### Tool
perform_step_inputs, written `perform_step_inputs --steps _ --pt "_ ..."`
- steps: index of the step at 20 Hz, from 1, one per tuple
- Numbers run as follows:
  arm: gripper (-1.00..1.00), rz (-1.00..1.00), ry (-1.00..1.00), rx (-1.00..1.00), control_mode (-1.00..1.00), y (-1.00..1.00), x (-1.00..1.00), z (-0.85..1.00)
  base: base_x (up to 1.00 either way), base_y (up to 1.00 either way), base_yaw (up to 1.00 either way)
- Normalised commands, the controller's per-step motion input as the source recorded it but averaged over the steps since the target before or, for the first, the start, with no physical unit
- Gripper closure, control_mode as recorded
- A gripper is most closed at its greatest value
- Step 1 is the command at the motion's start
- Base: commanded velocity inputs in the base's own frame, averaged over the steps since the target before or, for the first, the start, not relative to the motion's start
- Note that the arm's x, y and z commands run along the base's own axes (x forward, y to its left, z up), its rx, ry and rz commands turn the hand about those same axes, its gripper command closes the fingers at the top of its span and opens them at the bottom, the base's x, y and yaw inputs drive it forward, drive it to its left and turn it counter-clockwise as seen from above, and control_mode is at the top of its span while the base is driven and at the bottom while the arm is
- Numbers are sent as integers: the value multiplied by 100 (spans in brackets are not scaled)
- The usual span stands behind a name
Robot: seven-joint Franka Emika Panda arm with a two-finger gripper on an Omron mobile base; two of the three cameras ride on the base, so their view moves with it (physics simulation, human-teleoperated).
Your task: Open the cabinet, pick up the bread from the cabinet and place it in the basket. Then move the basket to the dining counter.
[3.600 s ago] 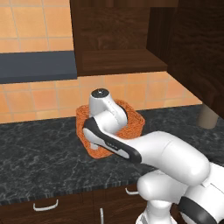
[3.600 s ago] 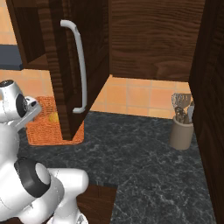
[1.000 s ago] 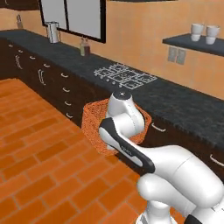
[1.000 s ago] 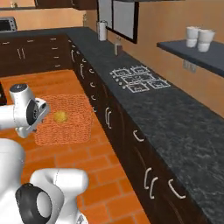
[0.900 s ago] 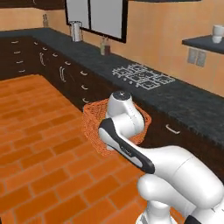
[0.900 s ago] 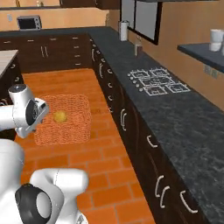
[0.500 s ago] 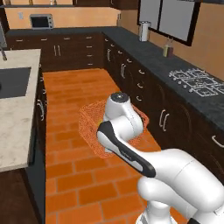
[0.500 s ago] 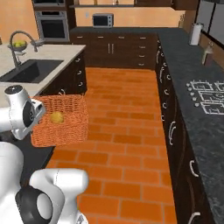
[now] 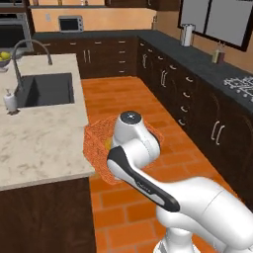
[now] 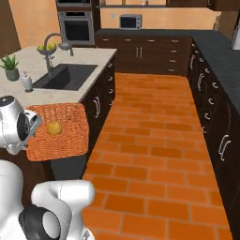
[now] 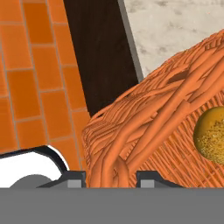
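Observation:
The orange woven basket (image 9: 95,146) (image 10: 63,133) (image 11: 148,127) hangs in the air at the near corner of the cream marble dining counter (image 9: 39,131) (image 10: 86,58) (image 11: 175,26), level with its top. In the hand view part of it overlaps the counter's edge. The golden bread (image 10: 54,128) (image 11: 212,135) lies inside it. My gripper (image 11: 111,176) is shut on the basket's woven rim, one finger on each side of the wall. The white hand (image 9: 131,131) (image 10: 14,124) covers the basket's near side. The cabinet is out of view.
The counter holds a dark sink (image 9: 47,89), a curved faucet (image 10: 51,44), a soap bottle (image 9: 10,101), a small plant (image 10: 10,65) and a fruit bowl (image 10: 49,48). Dark drawers under a black countertop (image 9: 197,64) line the right side. Orange brick floor (image 10: 154,140) lies between.
Both base views have swung with the base, from the black stove counter round to the marble island, now close. The basket with the bread stays in my shut gripper.

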Motion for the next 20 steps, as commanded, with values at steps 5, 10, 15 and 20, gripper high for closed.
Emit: perform_step_inputs --steps 5,10,15,20 --pt "100 0 0 0 100 0 0 0 5 100 0" --pt "100 0 0 0 100 0 0 0 3 100 0" --pt "100 0 0 0 100 0 0 0 7 100 -1" --pt "100 0 0 0 100 0 0 0 11 100 -6"
